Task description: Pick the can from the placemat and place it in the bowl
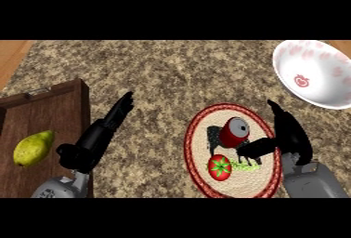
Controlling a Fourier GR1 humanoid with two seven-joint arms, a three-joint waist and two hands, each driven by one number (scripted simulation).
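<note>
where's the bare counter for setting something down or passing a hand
Bare granite counter runs between the wooden tray and the placemat, and across the far strip up to the bowl. The placemat is crowded: can, tomato and right hand. The left hand rests open beside the tray, which holds a pear.

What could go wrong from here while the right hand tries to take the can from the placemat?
1. The tomato lies close to the can on the placemat; the right hand, reaching with its thumb near both, might knock the tomato away.
2. The can stands upright, so it may tip over when touched.
3. The bowl sits at the counter's far right, partly out of view; the can could miss it.
</note>
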